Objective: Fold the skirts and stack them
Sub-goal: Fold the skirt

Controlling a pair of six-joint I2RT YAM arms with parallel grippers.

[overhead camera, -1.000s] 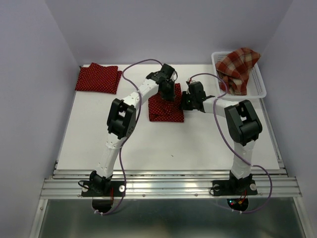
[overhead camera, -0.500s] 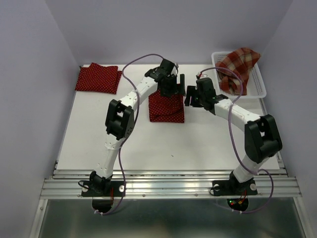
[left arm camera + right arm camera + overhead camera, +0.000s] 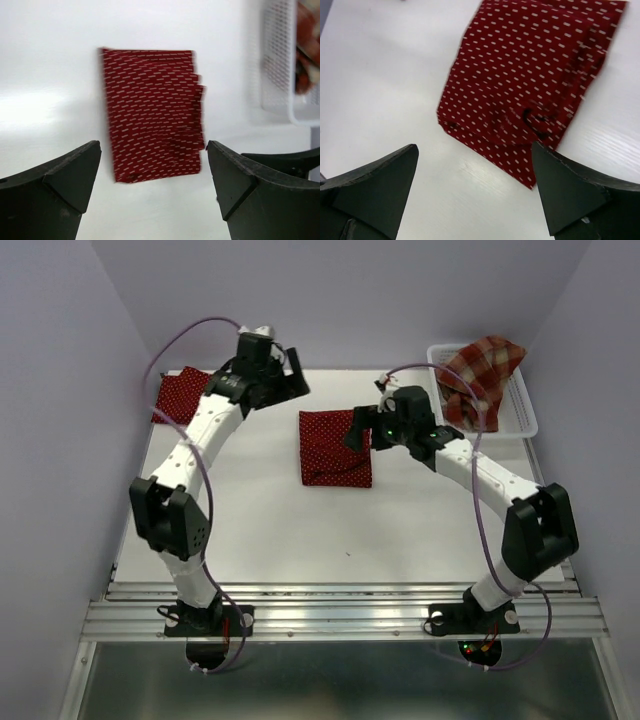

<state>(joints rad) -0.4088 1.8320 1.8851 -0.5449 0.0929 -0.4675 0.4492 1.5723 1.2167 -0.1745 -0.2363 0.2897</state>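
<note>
**A:** Below the right gripper (image 3: 475, 146), just past its tips: the folded polka-dot skirt (image 3: 530, 95), flat on the table (image 3: 260, 530). Jaws spread wide, nothing held.

**B:** And the left gripper (image 3: 153, 145)?

**A:** Also wide apart and empty. It hangs high, up and off to one side of that same skirt. The second dotted skirt (image 3: 172, 400) lies close beneath its arm, partly hidden. The plaid skirt (image 3: 485, 375) is heaped in the basket (image 3: 525, 418), beyond the right gripper's outer side.

**B:** How will the folded one handle?

**A:** My guess is light and limp, with layers apt to slide. Stepped layer edges show along one side, so the packet is loose there.

**B:** Where to grip?

**A:** Probably two corners, one gripper each. Pinch through every layer and lift level, or the folds will likely spill open.
</note>
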